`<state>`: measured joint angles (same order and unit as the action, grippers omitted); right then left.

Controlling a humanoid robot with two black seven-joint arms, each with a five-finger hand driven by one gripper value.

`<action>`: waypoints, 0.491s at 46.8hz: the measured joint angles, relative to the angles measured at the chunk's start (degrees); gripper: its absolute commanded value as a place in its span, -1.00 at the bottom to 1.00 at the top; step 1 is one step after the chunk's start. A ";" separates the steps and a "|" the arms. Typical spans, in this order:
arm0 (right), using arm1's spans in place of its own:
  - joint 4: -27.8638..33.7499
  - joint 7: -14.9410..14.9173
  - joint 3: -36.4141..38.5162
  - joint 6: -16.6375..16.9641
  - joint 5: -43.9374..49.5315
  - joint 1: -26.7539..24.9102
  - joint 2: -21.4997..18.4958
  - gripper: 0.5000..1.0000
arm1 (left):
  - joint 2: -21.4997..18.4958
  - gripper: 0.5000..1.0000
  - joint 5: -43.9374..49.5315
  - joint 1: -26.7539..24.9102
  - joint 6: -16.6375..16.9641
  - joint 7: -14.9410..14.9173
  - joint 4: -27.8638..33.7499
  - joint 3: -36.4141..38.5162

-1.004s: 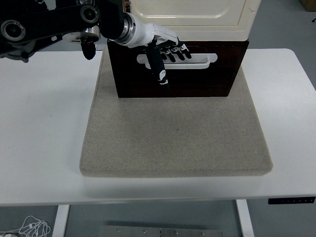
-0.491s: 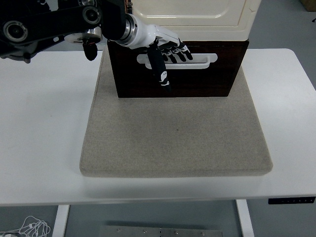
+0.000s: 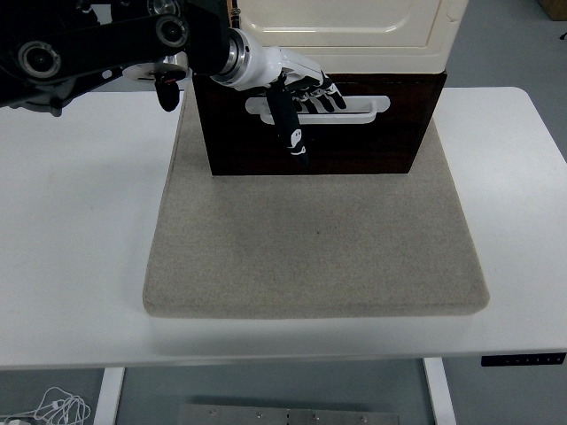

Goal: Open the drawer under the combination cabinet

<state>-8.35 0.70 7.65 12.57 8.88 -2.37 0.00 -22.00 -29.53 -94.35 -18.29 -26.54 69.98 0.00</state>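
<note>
The combination cabinet has a cream upper part and, beneath it, a dark brown drawer with a white slot handle. It stands at the back of a beige mat. My left hand reaches in from the upper left, and its fingers are open, reaching to the middle of the handle slot. The thumb points down across the drawer front. The drawer front sits flush under the cream part. The right arm is out of view.
The beige mat covers the middle of the white table and lies bare in front of the drawer. A cable bundle lies on the floor at bottom left.
My left arm and hand have shifted slightly to the right along the handle. The drawer front has not visibly moved.
</note>
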 measured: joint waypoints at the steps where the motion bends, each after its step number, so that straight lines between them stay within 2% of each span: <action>1: 0.00 0.00 0.00 0.00 0.00 0.00 0.00 0.70 | 0.02 1.00 -0.01 0.13 0.02 0.00 0.01 0.00; 23: 0.00 0.00 0.00 0.00 0.00 0.00 0.00 0.70 | 0.88 1.00 -0.32 0.20 -0.82 -0.08 0.44 -0.01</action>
<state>-8.35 0.70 7.65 12.57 8.88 -2.37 0.00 -21.11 -29.85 -94.15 -19.11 -26.62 70.42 -0.01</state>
